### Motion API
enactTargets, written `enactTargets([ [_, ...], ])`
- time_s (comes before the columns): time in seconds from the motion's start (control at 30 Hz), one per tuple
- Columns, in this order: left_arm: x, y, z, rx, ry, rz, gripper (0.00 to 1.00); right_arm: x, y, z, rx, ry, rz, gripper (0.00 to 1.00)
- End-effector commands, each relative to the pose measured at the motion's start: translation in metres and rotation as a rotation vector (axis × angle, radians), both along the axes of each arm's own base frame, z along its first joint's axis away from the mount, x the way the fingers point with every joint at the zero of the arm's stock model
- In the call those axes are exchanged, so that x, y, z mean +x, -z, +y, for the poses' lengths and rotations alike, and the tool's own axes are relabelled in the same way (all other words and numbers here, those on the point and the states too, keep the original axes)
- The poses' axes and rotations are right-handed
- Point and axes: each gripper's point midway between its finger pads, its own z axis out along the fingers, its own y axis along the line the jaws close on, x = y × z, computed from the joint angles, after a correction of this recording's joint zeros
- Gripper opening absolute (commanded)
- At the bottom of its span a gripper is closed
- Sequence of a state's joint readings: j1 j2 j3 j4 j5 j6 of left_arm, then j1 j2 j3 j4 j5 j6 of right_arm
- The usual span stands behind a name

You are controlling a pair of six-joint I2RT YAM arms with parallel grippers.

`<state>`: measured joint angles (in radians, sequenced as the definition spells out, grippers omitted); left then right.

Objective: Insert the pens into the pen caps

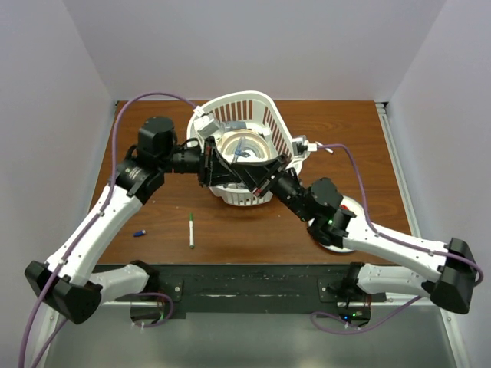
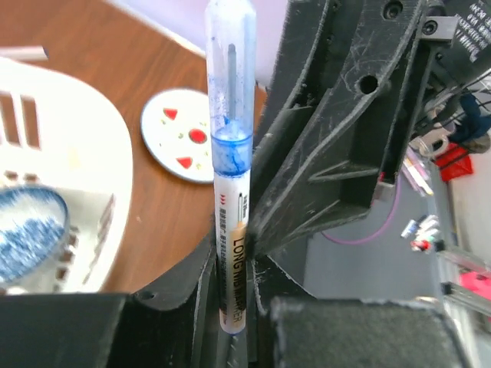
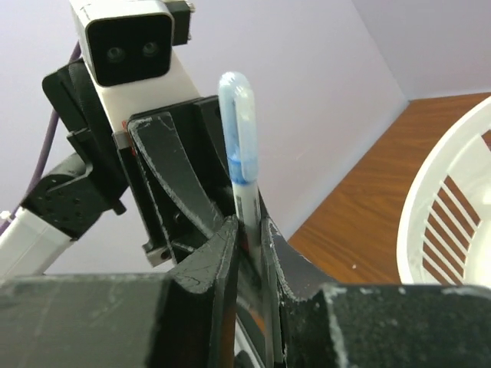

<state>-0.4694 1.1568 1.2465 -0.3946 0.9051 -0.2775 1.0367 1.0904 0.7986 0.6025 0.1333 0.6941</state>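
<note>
A white-barrelled pen (image 2: 232, 230) with a clear, blue-stained cap (image 2: 229, 77) on its end stands between both grippers above the white basket (image 1: 257, 115). My left gripper (image 2: 234, 264) is shut on the lower barrel. My right gripper (image 3: 249, 230) is shut on the same barrel (image 3: 247, 203), just under the cap (image 3: 239, 115). In the top view the left gripper (image 1: 219, 165) and the right gripper (image 1: 257, 180) meet and hide all but the capped end of this pen. A second pen (image 1: 191, 230) with a green tip lies on the table. A small blue cap (image 1: 139, 233) lies to its left.
The basket holds a blue-and-white bowl (image 2: 23, 230), also seen from above (image 1: 242, 146). A white disc with red marks (image 2: 188, 134) lies on the wooden table right of the basket, partly under my right arm (image 1: 341, 230). Walls close the table on three sides.
</note>
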Motion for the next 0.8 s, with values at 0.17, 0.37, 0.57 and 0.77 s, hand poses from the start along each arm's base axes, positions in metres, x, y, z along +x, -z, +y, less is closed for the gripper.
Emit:
enactTargets([
  [0.17,0.079,-0.070,0.046,-0.156,-0.458,-0.395,0.00,-0.086,0.028,-0.001,-0.314,-0.275,-0.023,0.15],
  [0.37,0.084,-0.004,0.082,0.052,-0.661,-0.226,0.00,-0.093,0.024,-0.025,-0.324,-0.255,-0.041,0.46],
  [0.57,0.073,0.102,0.161,0.416,-1.058,0.140,0.00,-0.094,0.028,-0.049,-0.355,-0.214,-0.039,0.72],
  [0.77,0.032,0.187,0.183,0.612,-1.145,0.469,0.00,-0.099,0.020,-0.070,-0.342,-0.194,-0.060,0.76],
])
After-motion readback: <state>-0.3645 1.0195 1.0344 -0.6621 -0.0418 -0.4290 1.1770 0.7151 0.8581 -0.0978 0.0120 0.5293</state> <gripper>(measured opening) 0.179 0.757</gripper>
